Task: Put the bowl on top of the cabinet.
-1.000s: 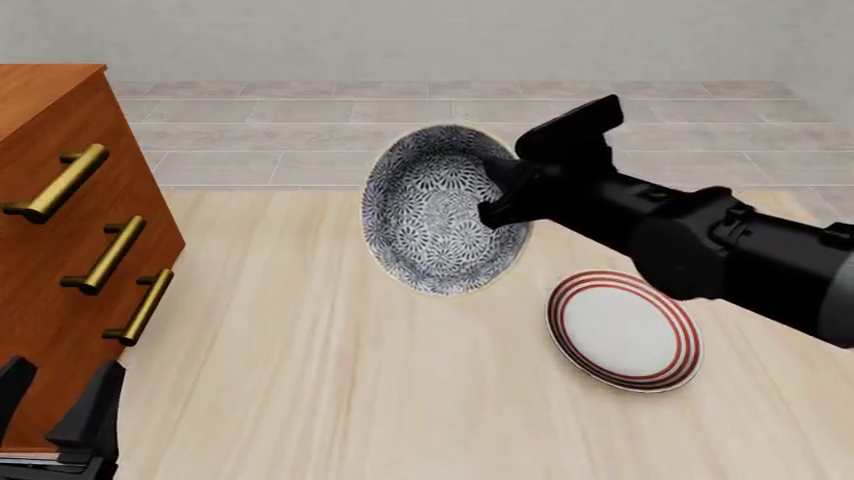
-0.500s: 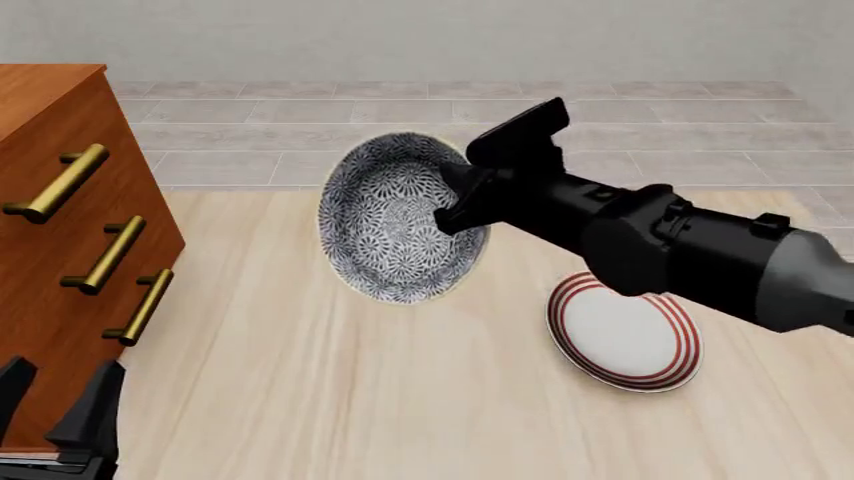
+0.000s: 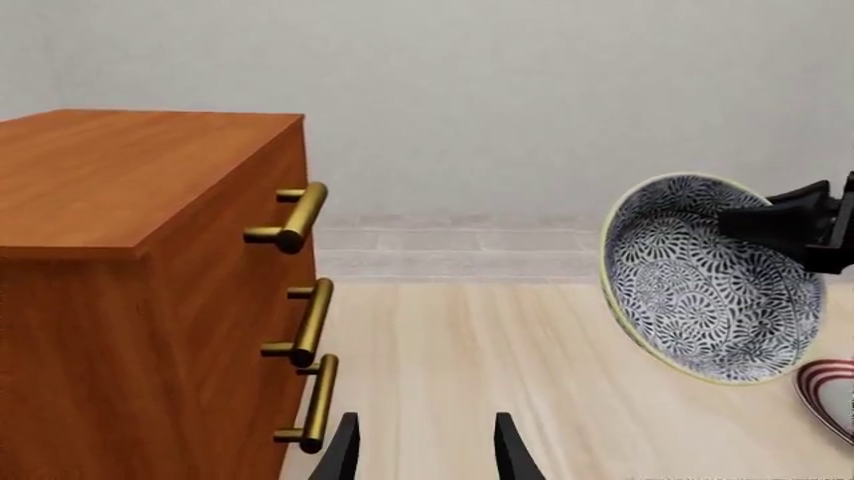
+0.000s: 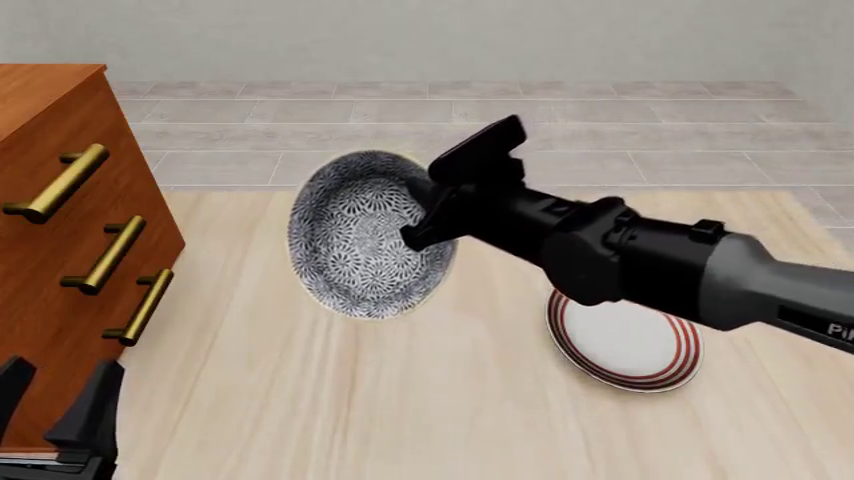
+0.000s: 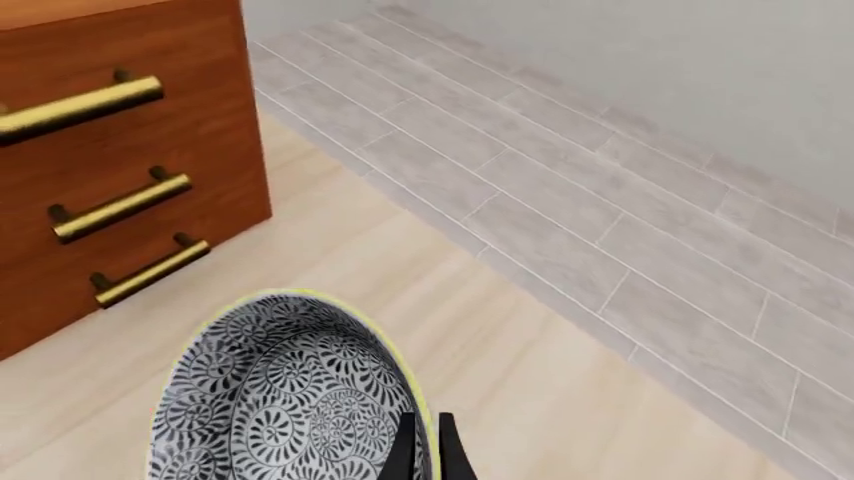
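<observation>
The black-and-white patterned bowl (image 4: 358,236) hangs in the air above the table, tipped on edge with its inside facing the camera. My right gripper (image 4: 419,214) is shut on its right rim. In the right wrist view the fingers pinch the rim of the bowl (image 5: 274,400) at my right gripper (image 5: 424,452). The reddish-brown cabinet (image 4: 60,190) stands at the left, its top higher than the bowl and some way left of it. My left gripper (image 4: 54,408) is open and empty low beside the cabinet front (image 3: 147,250). The left wrist view also shows the bowl (image 3: 707,285).
A flat white plate with red rings (image 4: 625,336) lies on the table under my right arm. Three brass handles (image 4: 107,255) stick out from the cabinet's front toward the bowl. A tiled floor lies beyond the table's far edge.
My right arm has carried the bowl leftward toward the cabinet and slightly lower in the view. The left gripper has not moved.
</observation>
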`<move>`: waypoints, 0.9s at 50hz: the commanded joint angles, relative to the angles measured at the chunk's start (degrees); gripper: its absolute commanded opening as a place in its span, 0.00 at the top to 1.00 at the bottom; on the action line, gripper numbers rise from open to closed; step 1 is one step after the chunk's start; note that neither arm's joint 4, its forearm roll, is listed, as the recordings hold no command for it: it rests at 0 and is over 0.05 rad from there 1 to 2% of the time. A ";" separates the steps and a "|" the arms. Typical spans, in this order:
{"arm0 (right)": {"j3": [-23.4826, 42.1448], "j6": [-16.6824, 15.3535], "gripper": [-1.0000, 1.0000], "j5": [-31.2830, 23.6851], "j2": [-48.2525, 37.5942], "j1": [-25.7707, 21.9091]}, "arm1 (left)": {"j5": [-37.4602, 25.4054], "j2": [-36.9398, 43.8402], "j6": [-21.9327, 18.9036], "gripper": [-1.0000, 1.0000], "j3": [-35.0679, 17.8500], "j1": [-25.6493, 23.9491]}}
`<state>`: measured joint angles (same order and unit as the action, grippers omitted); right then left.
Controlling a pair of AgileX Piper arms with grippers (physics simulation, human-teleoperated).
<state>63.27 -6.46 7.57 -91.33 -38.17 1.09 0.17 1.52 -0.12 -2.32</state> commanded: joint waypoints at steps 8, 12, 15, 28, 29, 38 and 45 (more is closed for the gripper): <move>-0.27 -0.97 1.00 2.87 -0.75 -0.17 | 0.00 0.19 -0.10 0.00 0.04 -0.43; -0.91 -1.47 1.00 3.51 -0.50 0.19 | -0.02 0.42 0.14 0.00 0.05 -0.48; -1.14 -1.45 1.00 3.63 -0.28 0.22 | 0.13 0.81 0.25 0.00 0.06 -0.57; -1.94 -2.08 1.00 4.24 0.14 0.25 | 4.89 5.06 1.53 0.00 -0.62 -3.70; -1.94 -2.18 1.00 4.24 0.21 0.26 | 5.57 5.91 1.77 0.00 -1.05 -4.20; -2.23 -2.37 1.00 4.29 0.75 -0.10 | 12.36 12.81 2.58 0.00 -3.58 -8.91; -2.27 -2.50 1.00 4.31 0.99 -0.04 | 16.62 17.53 3.71 0.00 -4.86 -11.17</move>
<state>60.91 -8.95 11.65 -90.93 -38.16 11.72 11.39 3.86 -3.26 -9.96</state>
